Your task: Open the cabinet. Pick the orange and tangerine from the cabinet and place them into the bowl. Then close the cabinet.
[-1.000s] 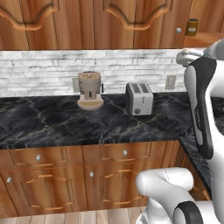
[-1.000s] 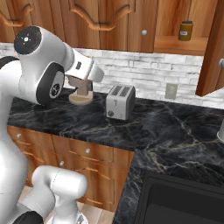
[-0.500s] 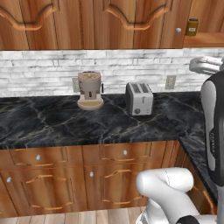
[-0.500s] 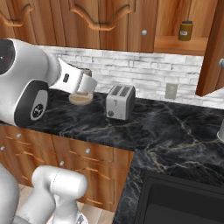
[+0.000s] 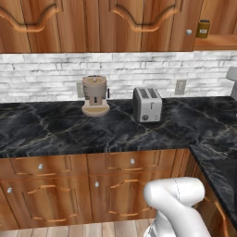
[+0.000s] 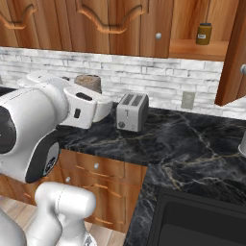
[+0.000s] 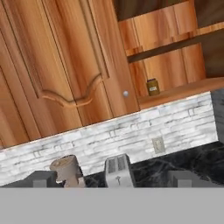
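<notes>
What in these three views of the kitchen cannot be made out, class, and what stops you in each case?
- Open cabinet: upper shelves cut off by the top edge in the right base view; no orange or tangerine visible.
- Jar: label too small to read in the hand view.
- Coffee machine: lower part hidden by the arm in the right base view.
- Pincer: fingers below the tips hidden by a flat grey band in the hand view.

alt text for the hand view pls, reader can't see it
Tilted view of a closed reddish-brown wall cabinet door with a small round knob, beside an open shelf holding a small jar. Below, a white brick wall with an outlet, a toaster and a coffee machine on a dark counter.
</notes>
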### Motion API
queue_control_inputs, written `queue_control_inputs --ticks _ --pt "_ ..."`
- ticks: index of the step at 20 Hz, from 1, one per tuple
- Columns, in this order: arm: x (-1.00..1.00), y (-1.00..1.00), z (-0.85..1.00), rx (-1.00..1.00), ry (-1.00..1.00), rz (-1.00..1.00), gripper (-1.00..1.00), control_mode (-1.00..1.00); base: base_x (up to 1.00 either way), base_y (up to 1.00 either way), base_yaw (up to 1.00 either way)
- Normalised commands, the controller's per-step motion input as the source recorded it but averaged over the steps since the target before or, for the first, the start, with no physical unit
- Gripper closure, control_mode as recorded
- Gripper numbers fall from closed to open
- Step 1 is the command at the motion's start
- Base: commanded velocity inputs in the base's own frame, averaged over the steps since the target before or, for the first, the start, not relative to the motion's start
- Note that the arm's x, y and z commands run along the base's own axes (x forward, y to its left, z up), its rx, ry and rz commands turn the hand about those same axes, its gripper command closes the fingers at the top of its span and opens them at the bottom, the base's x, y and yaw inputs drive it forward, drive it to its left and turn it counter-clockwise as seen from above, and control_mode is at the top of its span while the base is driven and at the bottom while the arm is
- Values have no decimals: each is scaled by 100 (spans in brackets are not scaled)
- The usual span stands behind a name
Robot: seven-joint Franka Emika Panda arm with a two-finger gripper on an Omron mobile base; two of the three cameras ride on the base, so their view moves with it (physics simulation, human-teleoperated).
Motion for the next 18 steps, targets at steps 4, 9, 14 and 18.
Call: queue_control_inputs --ticks 4,9,14,18 --pt "-1 -20 11 0 -41 3 -100 -100 0 0 0" --pt "-51 -28 21 0 -45 5 -100 -100 0 0 0" --pt "-60 -42 22 0 -39 3 -100 -100 0 0 0" --pt "0 -20 0 0 -14 11 -100 -100 0 0 0"
